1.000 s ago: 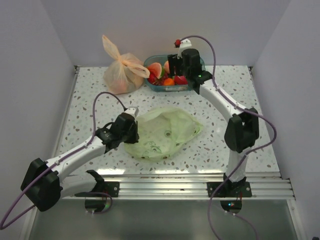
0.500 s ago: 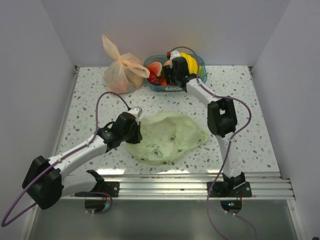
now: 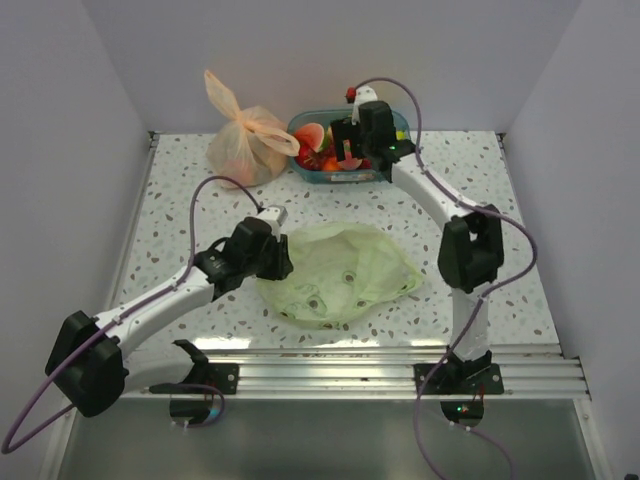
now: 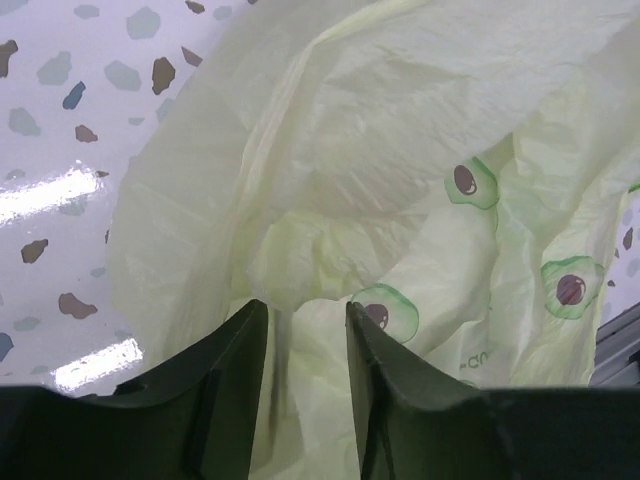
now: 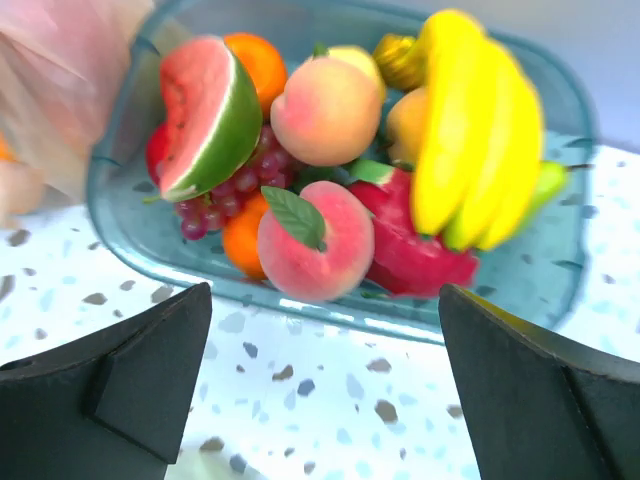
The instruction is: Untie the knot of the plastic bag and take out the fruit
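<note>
Green plastic bag (image 3: 345, 270) lies collapsed and flat mid-tabletop (image 3: 170, 170), film crumpled, small avocado prints showing. No bulge of contents seen through it.

Left gripper (image 4: 302, 312) sits low at the bag's left edge. Jaws parted only a little; a fold of green film lies in the narrow gap. Cannot tell whether the film touches either finger, and no firm pinch is visible.

Right gripper (image 5: 325, 292) hangs over the near rim of the blue basket (image 5: 115, 205) at the far side of the tabletop, well apart from the green bag. Jaws spread wide, nothing between them.

Fruit (image 5: 315, 240) is heaped in the basket: two peaches at centre, one with a green leaf; watermelon slice (image 5: 205, 110) to the left; banana bunch (image 5: 470, 130) to the right; dark grapes, an orange piece and a red fruit beneath.

Orange bag (image 3: 245, 140), ears tied, stands just left of the basket at the back wall.
</note>
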{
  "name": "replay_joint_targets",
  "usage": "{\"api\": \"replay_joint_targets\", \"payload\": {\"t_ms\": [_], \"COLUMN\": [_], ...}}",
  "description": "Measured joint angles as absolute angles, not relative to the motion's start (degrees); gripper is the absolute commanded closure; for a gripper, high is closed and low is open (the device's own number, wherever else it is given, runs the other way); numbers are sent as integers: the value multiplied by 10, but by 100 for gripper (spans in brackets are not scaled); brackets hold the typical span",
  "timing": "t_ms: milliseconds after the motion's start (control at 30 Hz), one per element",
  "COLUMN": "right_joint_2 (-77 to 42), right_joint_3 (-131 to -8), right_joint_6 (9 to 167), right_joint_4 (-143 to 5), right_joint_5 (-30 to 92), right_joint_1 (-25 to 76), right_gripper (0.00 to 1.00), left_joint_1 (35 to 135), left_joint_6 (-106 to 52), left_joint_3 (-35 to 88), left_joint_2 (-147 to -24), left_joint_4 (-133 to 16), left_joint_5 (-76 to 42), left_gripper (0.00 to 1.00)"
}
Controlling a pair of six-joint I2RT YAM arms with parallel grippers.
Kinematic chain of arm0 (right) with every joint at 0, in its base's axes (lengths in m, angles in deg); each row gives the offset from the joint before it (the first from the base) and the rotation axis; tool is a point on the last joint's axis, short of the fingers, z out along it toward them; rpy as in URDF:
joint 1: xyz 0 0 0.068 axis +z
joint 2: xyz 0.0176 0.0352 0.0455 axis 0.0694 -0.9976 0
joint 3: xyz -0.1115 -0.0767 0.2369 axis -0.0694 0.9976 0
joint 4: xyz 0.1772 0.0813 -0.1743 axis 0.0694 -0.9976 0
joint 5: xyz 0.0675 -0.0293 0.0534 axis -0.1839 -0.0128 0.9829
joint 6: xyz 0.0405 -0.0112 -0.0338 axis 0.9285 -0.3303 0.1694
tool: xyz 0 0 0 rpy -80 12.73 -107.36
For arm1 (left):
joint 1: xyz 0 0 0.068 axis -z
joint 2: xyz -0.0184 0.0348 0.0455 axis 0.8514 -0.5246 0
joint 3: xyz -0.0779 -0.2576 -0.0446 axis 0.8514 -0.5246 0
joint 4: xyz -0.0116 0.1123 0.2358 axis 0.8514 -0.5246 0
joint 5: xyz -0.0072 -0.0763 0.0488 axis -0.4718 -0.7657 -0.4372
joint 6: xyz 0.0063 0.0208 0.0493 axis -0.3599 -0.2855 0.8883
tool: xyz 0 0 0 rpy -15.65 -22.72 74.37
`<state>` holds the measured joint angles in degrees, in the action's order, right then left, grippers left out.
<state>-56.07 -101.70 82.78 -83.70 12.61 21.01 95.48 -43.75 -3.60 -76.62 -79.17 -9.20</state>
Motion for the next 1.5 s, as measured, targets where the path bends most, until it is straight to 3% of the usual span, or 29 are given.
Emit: {"api": "replay_joint_targets", "payload": {"t_ms": [100,133,233,733,1067,1500], "right_joint_2": [-454,-417,-314,103,377,482], "right_joint_3": [-966,-948,-903,-616,-435,-335], "right_joint_6": [836,839,843,859,867,864], "right_joint_4": [-843,-841,-846,-949,-973,-976], "right_joint_5": [120,118,106,-12,-79,-103], "right_joint_1": [210,210,210,210,210,210], "right_gripper": [1,1,1,1,1,1], "left_joint_1": [955,955,955,955,955,955], "left_joint_6": [-436,-436,-437,-455,-453,-438], "left_joint_3": [-21,-16,-4,88,28,-73], "left_joint_2": [-767,-767,-766,-584,-384,-257], "left_joint_4": [-792,-792,-795,-905,-959,-976], "left_joint_5": [-84,-81,-70,73,229,320], "left_gripper": [37,24,1,0,0,0]}}
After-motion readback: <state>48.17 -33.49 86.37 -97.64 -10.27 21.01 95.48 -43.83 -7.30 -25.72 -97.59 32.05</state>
